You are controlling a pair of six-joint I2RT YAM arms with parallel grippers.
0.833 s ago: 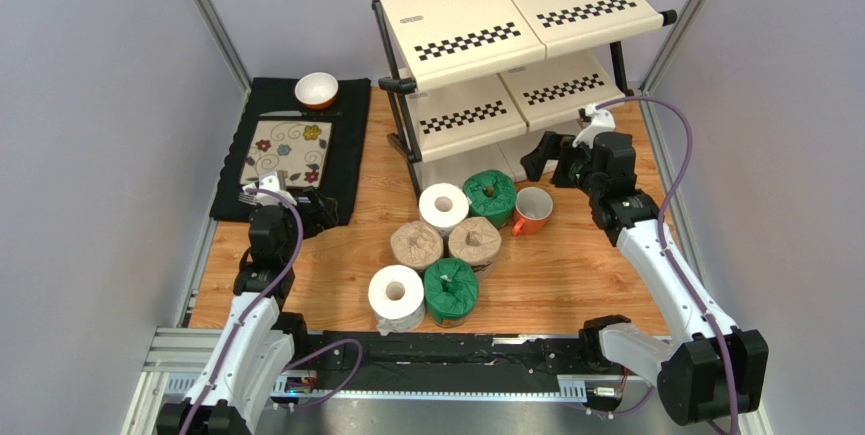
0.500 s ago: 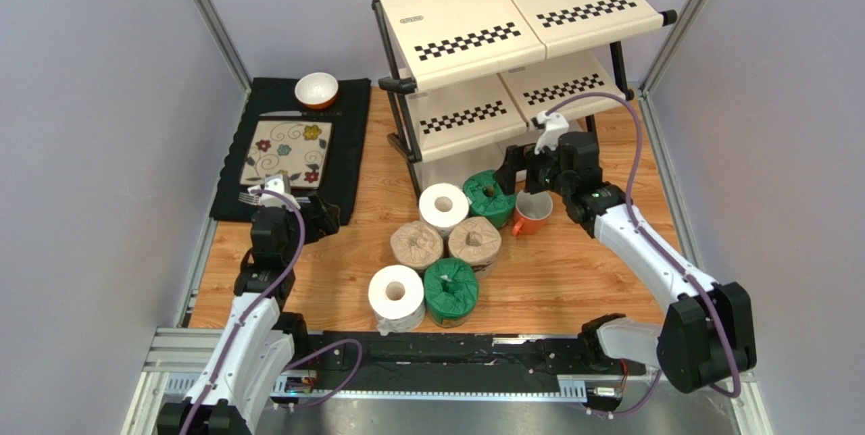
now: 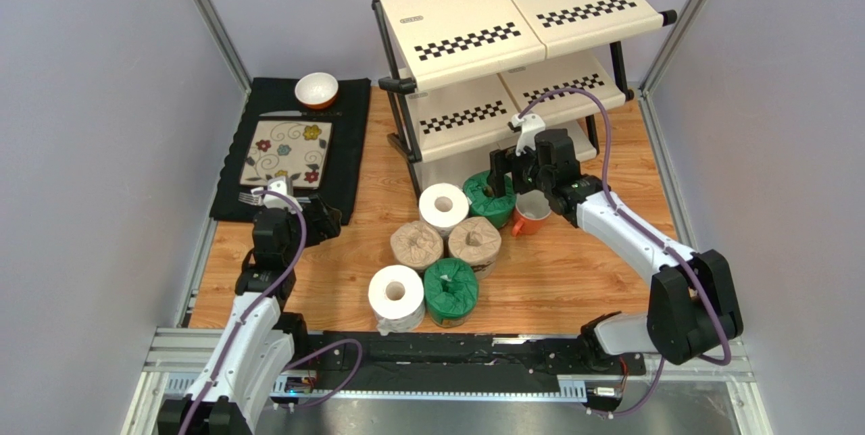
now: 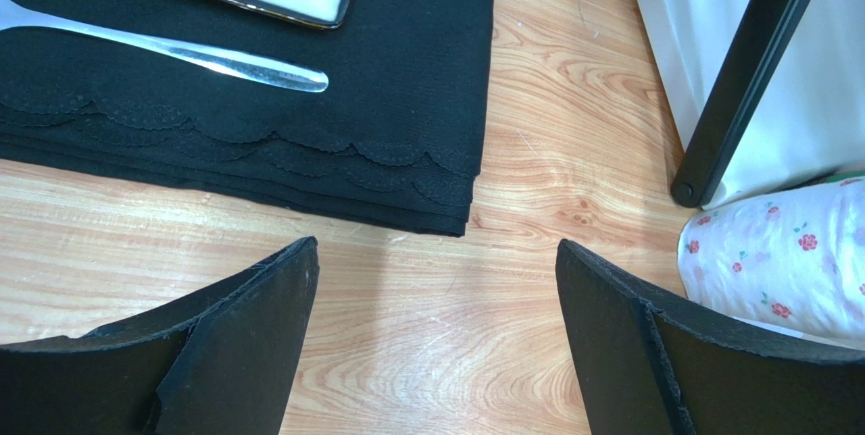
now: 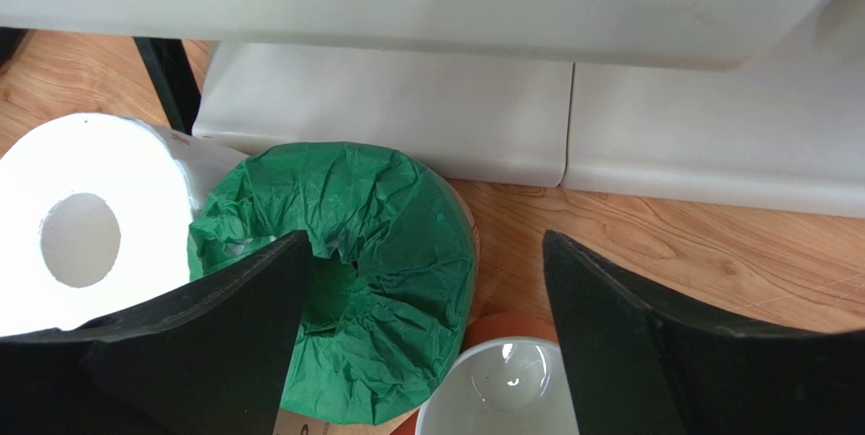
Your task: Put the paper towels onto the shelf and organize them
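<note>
Where right gripper (image 5: 424, 253) hangs, jaws wide and empty, I read green roll (image 5: 378, 214) directly beneath palm, offset toward finger on white roll (image 5: 91, 222) side. Core axis vertical, pointing up at hand. That fingertip sits over hollow core, other finger beyond wrap edge. Orange mug (image 5: 495, 386) inside jaw span, just beside roll. Roll stands just before shelf (image 5: 406, 111) bottom tier. Right arm nearer; left gripper (image 4: 435, 253) wide, empty, well apart. My judgement: recentre over roll before descent, exclude mug.
</note>
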